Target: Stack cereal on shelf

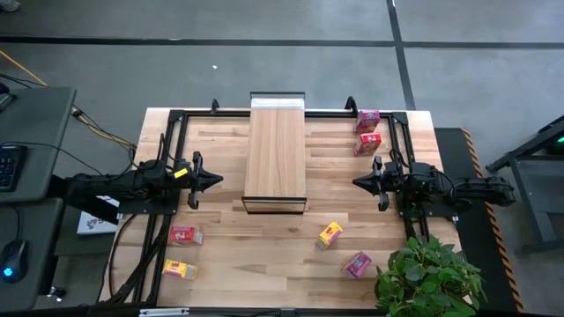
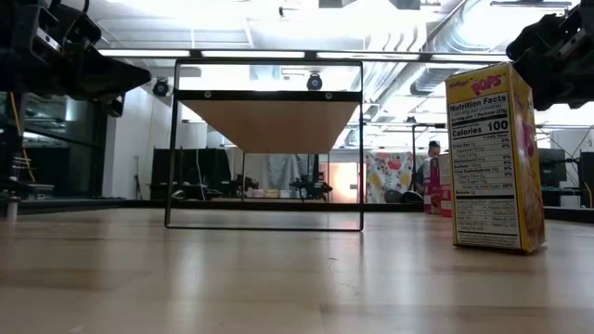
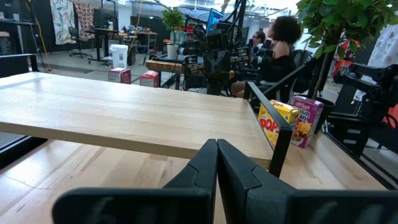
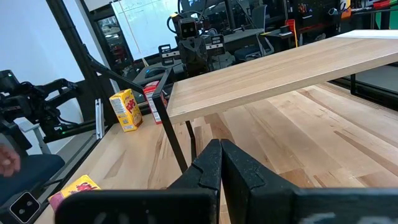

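The shelf (image 1: pixel 275 157) stands at the table's middle, its light wood top on a dark frame; it also shows in the low view (image 2: pixel 269 125). Near the far right corner stand a magenta box (image 1: pixel 368 117) and a red box (image 1: pixel 368 141). A yellow box (image 1: pixel 330 233) and a magenta box (image 1: pixel 357 263) are at the near right. A red box (image 1: pixel 184 234) and a yellow box (image 1: pixel 179 269) lie at the near left. My left gripper (image 1: pixel 216 180) is shut and empty left of the shelf. My right gripper (image 1: pixel 357 181) is shut and empty right of it.
A potted plant (image 1: pixel 429 277) stands at the table's near right corner, beside the magenta box. A dark rail frame (image 1: pixel 176 114) runs round the table's edges. A desk with a keyboard and a mouse (image 1: pixel 11 264) stands off the table's left side. A person (image 3: pixel 280 43) sits in the room beyond.
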You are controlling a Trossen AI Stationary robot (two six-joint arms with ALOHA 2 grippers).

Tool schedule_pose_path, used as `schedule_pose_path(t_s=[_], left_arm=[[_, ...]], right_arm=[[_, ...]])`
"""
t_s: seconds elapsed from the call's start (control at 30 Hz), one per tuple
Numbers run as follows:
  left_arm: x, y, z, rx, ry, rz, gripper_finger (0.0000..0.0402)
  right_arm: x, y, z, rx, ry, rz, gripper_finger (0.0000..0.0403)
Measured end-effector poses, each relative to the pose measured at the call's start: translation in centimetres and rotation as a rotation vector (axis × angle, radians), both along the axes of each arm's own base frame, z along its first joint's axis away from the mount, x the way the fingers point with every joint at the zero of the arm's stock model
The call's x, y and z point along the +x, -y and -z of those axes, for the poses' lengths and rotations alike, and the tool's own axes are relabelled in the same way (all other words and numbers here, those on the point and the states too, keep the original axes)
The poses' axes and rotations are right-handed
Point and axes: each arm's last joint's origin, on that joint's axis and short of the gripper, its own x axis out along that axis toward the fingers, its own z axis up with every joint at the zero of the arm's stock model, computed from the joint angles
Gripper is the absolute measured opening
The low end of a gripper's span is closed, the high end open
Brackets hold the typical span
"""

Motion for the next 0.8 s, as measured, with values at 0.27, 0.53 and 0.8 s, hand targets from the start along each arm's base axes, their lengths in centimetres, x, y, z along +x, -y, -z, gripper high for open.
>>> schedule_pose_path(t_s=[0.27, 0.53, 0.8], left_arm=[[0.00, 0.00, 0.00, 0.000, 0.000, 0.000, 0.0003], [0.00, 0.00, 0.00, 0.000, 0.000, 0.000, 0.0003], [0.00, 0.00, 0.00, 0.000, 0.000, 0.000, 0.0003]], right_arm=[[0.00, 0.00, -0.01, 0.000, 0.000, 0.000, 0.0000], [0.00, 0.00, -0.01, 0.000, 0.000, 0.000, 0.0000], [-0.01, 0.11, -0.71, 0.014, 0.077, 0.039, 0.0000]])
